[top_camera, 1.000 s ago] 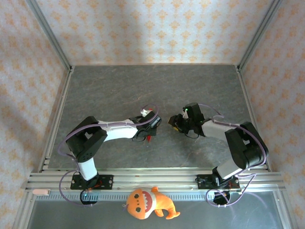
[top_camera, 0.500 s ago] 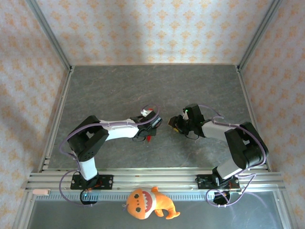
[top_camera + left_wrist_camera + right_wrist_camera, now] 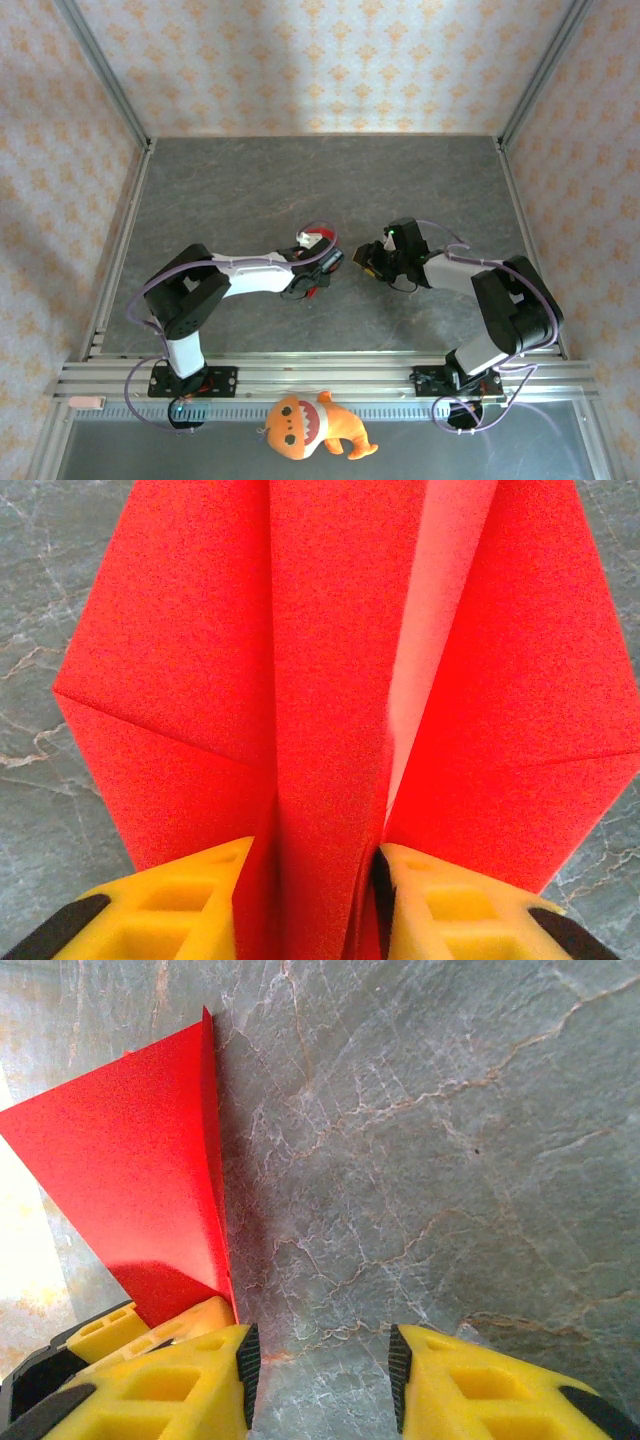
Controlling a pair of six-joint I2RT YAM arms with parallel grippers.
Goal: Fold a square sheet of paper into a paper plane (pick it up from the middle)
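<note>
The paper plane (image 3: 340, 680) is bright red, creased, with a raised centre ridge and wings spread over the grey table. That ridge stands between the yellow fingers of my left gripper (image 3: 315, 880); a thin dark gap shows at the right pad, so the jaws stand open around it. From above, only a sliver of the red paper (image 3: 313, 291) peeks out under the left gripper (image 3: 318, 283) at mid-table. My right gripper (image 3: 362, 258) sits just right of it. In the right wrist view the right gripper (image 3: 320, 1360) is open over bare table, with a red wing (image 3: 140, 1180) left of its left finger.
The grey marbled table (image 3: 300, 180) is walled by patterned panels at the back and sides. An aluminium rail (image 3: 330, 375) runs along the near edge. An orange plush toy (image 3: 310, 425) with white teeth lies in front of the rail, off the table.
My left gripper's jaws have widened from a tight pinch on the paper's ridge. The right arm has stayed put.
</note>
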